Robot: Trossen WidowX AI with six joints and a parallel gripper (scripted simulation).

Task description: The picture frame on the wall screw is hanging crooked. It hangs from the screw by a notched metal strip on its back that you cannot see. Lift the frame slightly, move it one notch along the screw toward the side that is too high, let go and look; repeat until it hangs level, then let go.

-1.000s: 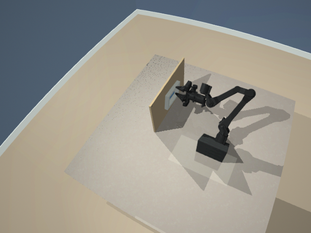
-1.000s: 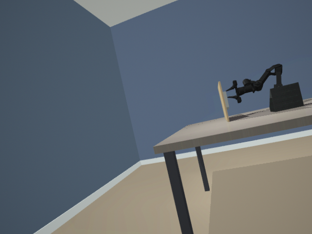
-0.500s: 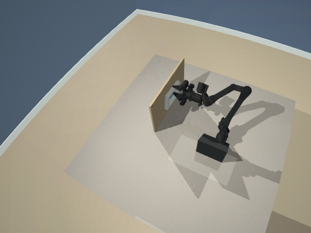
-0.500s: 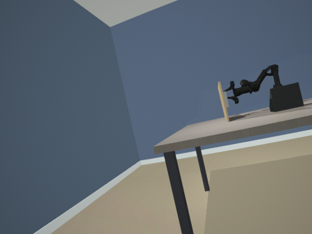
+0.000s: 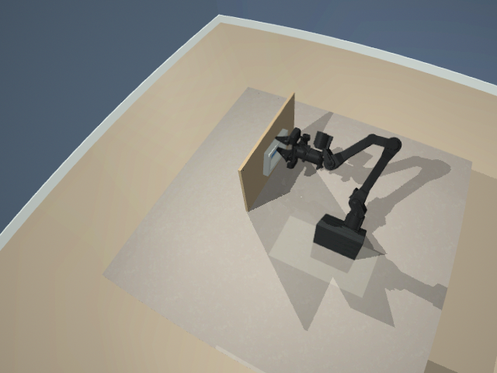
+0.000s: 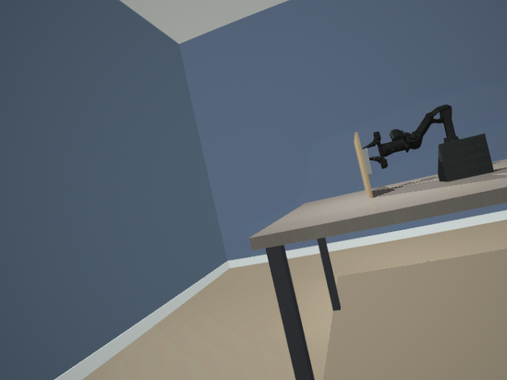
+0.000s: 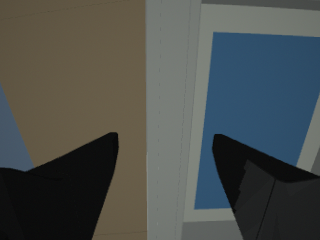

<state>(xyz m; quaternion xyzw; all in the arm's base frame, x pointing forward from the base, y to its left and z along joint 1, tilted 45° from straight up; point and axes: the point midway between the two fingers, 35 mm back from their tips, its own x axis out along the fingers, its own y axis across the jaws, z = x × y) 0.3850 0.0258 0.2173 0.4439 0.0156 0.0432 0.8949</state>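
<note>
A grey rectangular table [image 5: 180, 241] [image 6: 327, 214] spreads below the hand. The black jointed arm [image 5: 377, 172] [image 6: 425, 126] reaches back from it. Ahead stands an upright flat tan panel [image 5: 255, 180] [image 6: 364, 167] [image 7: 75, 75], bearing the pale grey rectangular picture frame [image 5: 266, 163] [image 6: 368, 166] [image 7: 167, 100] directly before the hand. The black two-fingered gripper [image 5: 276, 143] [image 6: 367, 153] [image 7: 165, 141] is open, gripping nothing, its fingertips either side of the frame's side rail in the wrist view; contact cannot be told. One fingertip overlaps the flat blue rectangular picture [image 5: 274, 153] [image 7: 260, 100].

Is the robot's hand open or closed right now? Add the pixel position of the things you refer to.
Open. In the wrist view the two fingertips stand well apart, one on each side of the pale frame edge [image 7: 169, 100], with gaps showing.
</note>
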